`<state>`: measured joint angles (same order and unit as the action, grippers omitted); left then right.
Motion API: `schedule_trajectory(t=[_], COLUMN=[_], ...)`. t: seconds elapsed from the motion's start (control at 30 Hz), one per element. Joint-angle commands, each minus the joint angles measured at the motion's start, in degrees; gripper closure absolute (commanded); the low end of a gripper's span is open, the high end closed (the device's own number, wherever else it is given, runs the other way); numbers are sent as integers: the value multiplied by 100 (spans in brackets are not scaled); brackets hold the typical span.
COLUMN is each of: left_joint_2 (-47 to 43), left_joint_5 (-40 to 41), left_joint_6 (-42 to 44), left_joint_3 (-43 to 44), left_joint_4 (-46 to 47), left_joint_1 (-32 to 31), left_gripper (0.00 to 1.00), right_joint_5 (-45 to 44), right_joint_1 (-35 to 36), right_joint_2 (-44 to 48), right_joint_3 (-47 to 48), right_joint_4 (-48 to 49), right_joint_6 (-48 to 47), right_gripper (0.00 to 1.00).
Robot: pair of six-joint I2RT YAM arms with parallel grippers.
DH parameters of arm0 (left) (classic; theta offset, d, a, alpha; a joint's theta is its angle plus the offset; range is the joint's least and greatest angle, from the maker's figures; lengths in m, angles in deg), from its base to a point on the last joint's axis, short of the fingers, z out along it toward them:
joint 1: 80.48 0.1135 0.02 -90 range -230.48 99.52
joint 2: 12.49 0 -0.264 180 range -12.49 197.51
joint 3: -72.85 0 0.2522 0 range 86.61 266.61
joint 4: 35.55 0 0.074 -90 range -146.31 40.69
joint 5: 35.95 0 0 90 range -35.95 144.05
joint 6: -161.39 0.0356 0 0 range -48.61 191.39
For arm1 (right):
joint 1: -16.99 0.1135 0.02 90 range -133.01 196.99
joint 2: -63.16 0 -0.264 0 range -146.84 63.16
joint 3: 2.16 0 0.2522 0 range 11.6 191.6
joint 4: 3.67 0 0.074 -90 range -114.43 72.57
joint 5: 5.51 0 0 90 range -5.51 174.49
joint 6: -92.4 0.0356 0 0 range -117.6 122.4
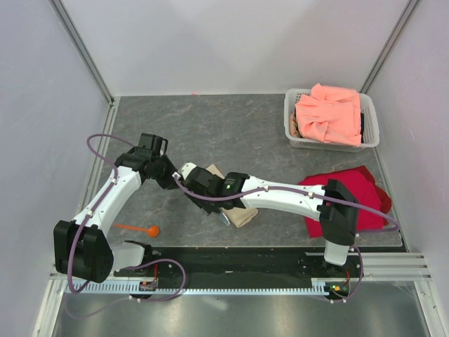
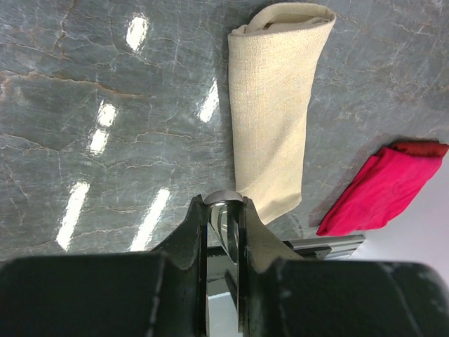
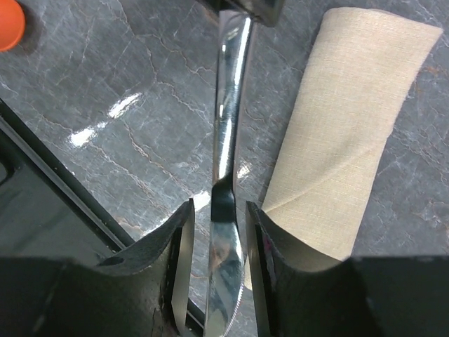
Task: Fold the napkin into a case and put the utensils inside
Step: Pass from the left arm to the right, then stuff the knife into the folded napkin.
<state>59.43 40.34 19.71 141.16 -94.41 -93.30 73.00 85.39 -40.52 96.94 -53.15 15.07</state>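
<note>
The napkin lies folded as a long narrow beige case point(image 2: 270, 105) with a slanted pocket edge point(image 3: 351, 126), partly under my right arm in the top view point(image 1: 242, 214). My left gripper point(image 2: 223, 210) is shut on one end of a thin shiny metal knife point(image 3: 228, 140). My right gripper point(image 3: 219, 206) is open around the knife's serrated blade, with a gap on each side. Both grippers meet just left of the case point(image 1: 184, 180). The orange spoon point(image 1: 144, 229) lies on the table near the front left, apart from both grippers.
A bright red cloth point(image 1: 358, 193) lies at the right, behind my right arm. A white basket point(image 1: 291, 116) at the back right holds a salmon-pink cloth point(image 1: 330, 112). The black base rail point(image 1: 231, 260) runs along the near edge.
</note>
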Motion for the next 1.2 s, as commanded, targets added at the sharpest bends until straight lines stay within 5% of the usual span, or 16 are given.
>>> schedule_trajectory(t=[0.0, 0.13, 0.23, 0.27, 0.3, 0.43, 0.53, 0.6, 0.9, 1.17], left_joint_2=[-29, -73, -82, -73, -47, -317, -503, -206, 2314, 3012], left_joint_5=[-272, -290, -395, -482, -561, -958, -1212, -1457, -1722, -1344], left_joint_6=[-255, -281, -299, -255, -176, 377, 430, 439, 642, 773], left_joint_3=[21, -23, -32, -23, -23, -145, -401, -366, 618, 856], left_joint_4=[-25, -16, -7, 88, 159, 800, 1757, 2187, 2972, 3078], left_joint_1=[51, 69, 95, 113, 174, 429, 465, 438, -423, -449], left_gripper=[98, 98, 98, 98, 98, 54, 37, 37, 77, 85], right_joint_5=[-257, -433, -643, -757, -854, -645, -118, 434, 1553, 1913], right_joint_1=[112, 173, 235, 235, 244, 34, -282, -502, -1601, -1742], right_joint_2=[-161, -267, -328, -328, -276, 101, 558, 892, 1157, 1139], right_joint_3=[281, 448, 562, 563, 537, -24, -612, -1034, -1512, -1757], right_joint_4=[-119, -242, -355, -347, -365, -374, -382, -383, -909, -743], right_joint_6=[-141, -203, -247, -238, -169, 25, 25, -27, -344, -212], right_gripper=[57, 60, 80, 100, 100, 100, 100, 100, 100, 100])
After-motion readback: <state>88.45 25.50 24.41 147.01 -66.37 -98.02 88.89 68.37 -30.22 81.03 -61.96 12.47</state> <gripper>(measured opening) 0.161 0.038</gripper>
